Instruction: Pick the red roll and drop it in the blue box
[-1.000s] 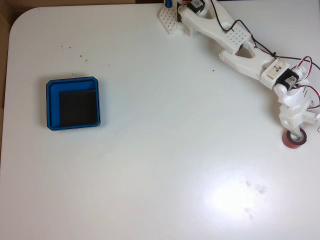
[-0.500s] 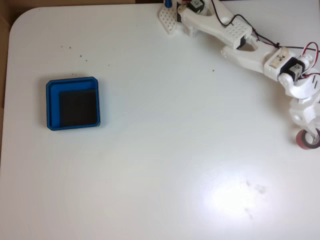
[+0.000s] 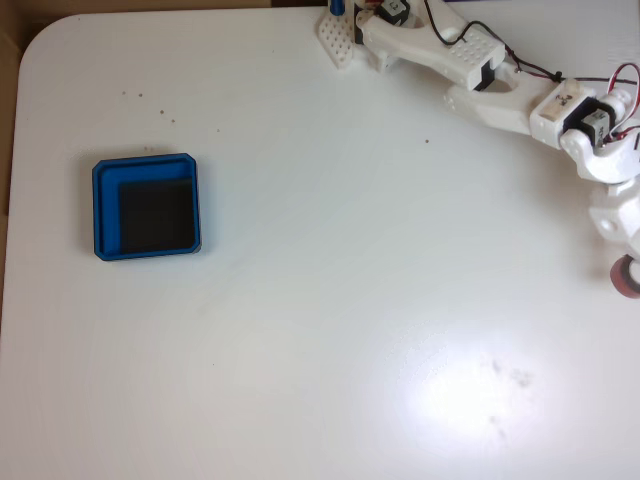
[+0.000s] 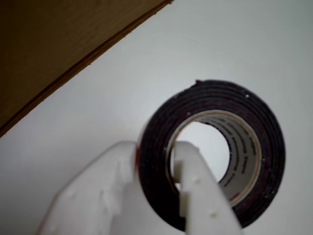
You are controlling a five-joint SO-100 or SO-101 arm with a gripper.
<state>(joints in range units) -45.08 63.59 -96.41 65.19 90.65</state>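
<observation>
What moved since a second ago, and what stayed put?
The arm swung toward the right edge of the fixed view, carrying the red roll with it, away from the blue box. The gripper stays shut on the roll, one finger through its hole, one outside its wall. The box kept its place on the table.

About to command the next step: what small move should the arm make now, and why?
Probably swing left toward the blue box. In the wrist view the hand pinches the red roll's wall, one finger inside the core and one outside. In the fixed view the roll sits at the right edge of the table, far from the box.
</observation>
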